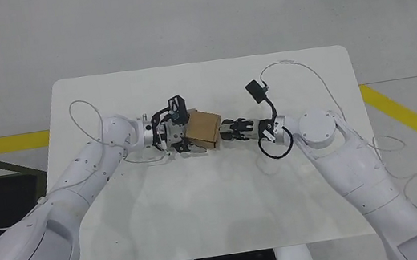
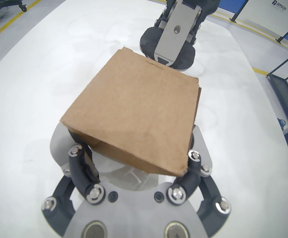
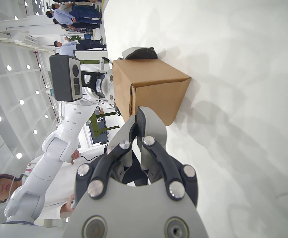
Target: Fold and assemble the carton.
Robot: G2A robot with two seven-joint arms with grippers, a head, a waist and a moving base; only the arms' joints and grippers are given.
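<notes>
left pincer (image 2: pixel 130 135) is open around the carton (image 2: pixel 135 108). its two fingers (image 2: pixel 199 144) are spreading wide and standing on opposite sides of the box's left end, one on the far side and one on the near side, with the cardboard filling the space between them. under the top panel at that end, an inner flap is showing, folded inward.

right pincer (image 3: pixel 137 113) is facing it from the right, fingers clenching tight together. the tips are touching the carton's right end at the top edge where a seam is showing. whether a strip of cardboard is sitting between the pads, i cannot tell.

brown and already closed into a box shape, the carton is sitting between the two pincers, around the middle of the table (image 1: pixel 220 209) and slightly toward the far side. it is tilting a little in the left wrist view. its lower face is lying at the white surface or just above it, and i cannot tell whether it is touching.

beyond the pincers, both white arms are stretching inward from the near left and near right. around the rounded white table, the grey floor (image 1: pixel 191 11) is carrying a yellow stripe (image 1: pixel 0 145) on the left and on the right.
</notes>
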